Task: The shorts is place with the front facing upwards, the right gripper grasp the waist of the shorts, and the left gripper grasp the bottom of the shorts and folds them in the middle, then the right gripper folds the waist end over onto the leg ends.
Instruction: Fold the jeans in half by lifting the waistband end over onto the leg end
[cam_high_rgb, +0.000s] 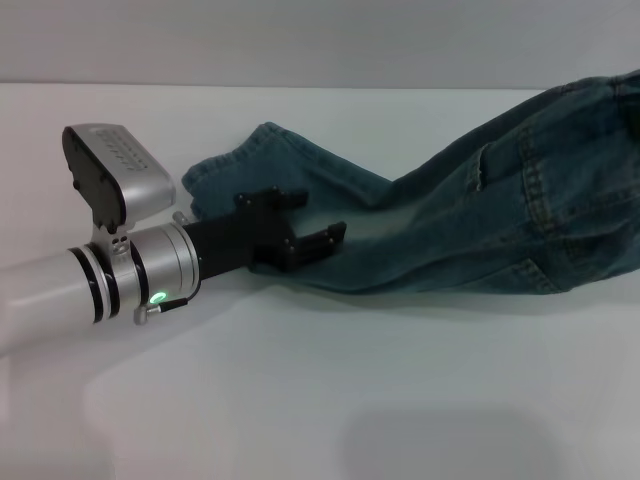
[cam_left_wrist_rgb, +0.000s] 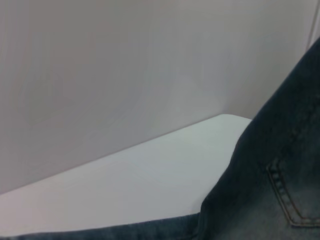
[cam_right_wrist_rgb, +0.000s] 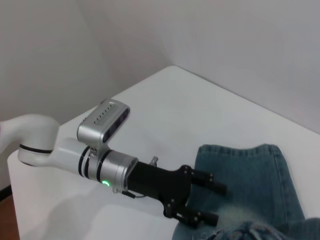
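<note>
Blue denim shorts (cam_high_rgb: 480, 220) stretch across the white table (cam_high_rgb: 320, 400) from the middle to the right edge of the head view, where they rise and run out of frame. The waist is out of view. The leg ends (cam_high_rgb: 225, 175) lie flat on the left, also seen as a straight hem (cam_right_wrist_rgb: 235, 148) in the right wrist view. My left gripper (cam_high_rgb: 318, 218) reaches in from the left and stands open, its prongs (cam_high_rgb: 335, 235) spread over the near leg just right of the hems, likewise seen from the right wrist as the left gripper (cam_right_wrist_rgb: 212, 202). The right gripper shows in no view.
The left wrist view shows denim (cam_left_wrist_rgb: 280, 175) with a stitched pocket seam close up, the table's far corner (cam_left_wrist_rgb: 230, 120) and a bare wall. Bare tabletop lies in front of the shorts and behind them up to the wall.
</note>
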